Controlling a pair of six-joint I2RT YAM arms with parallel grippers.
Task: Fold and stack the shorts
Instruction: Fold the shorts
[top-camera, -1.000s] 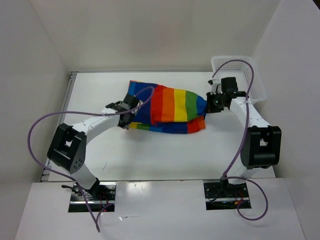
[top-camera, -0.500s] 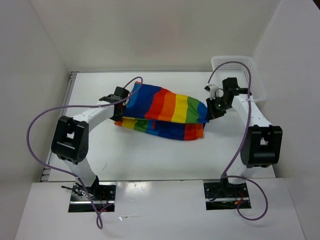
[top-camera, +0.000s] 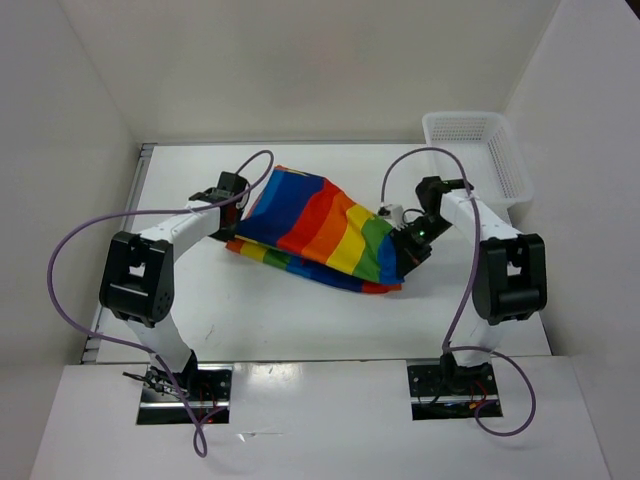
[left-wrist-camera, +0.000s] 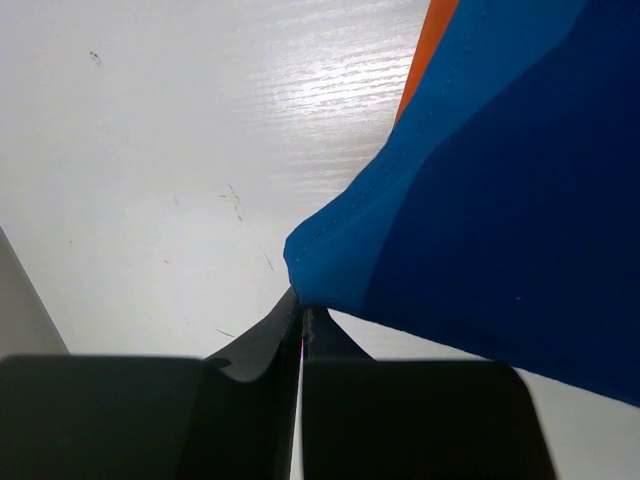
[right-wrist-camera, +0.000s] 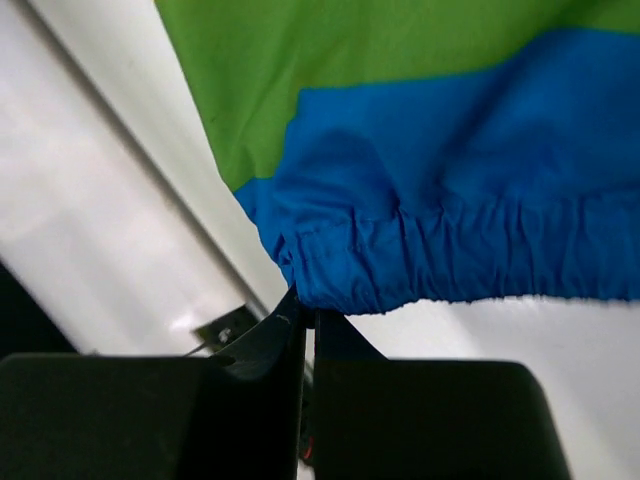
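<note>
- Holding the shorts slung between both arms, lower layer trailing on the desk, risks a slip, since each pinch takes only a thin edge.
- The left fingers are clamped on a blue corner, and the right fingers on the gathered blue hem.
- Uneven pulling could skew the fold or tug a corner free.
- The left arm reaches forward at far left. The right arm bends inward, wrist low beside the green stripe.
</note>
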